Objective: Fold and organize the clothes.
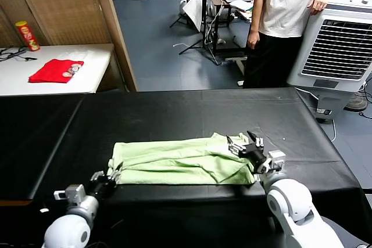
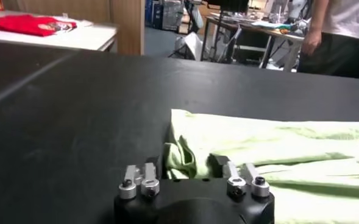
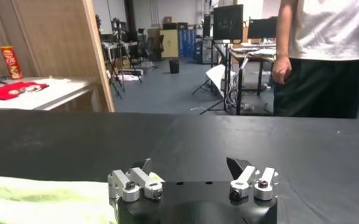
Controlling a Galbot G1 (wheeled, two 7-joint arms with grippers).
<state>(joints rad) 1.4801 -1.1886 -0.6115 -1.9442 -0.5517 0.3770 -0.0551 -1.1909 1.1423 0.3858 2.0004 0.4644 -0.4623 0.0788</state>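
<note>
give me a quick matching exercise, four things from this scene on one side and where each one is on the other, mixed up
Things:
1. green T-shirt
2. red garment
3. left end effector
4. right end effector

Places:
A. white side table
B. shirt's near left corner
C. spread on the black table
D. shirt's right end

Pairs: 1-C, 2-A, 3-B, 4-D

So my green T-shirt (image 1: 183,161) is lying folded into a long strip across the black table (image 1: 174,114). My left gripper (image 1: 106,179) is at its left end, near corner, and my right gripper (image 1: 250,148) sits over the right end, fingers spread. Red garment (image 1: 56,69) is on the white side table (image 1: 87,79).
</note>
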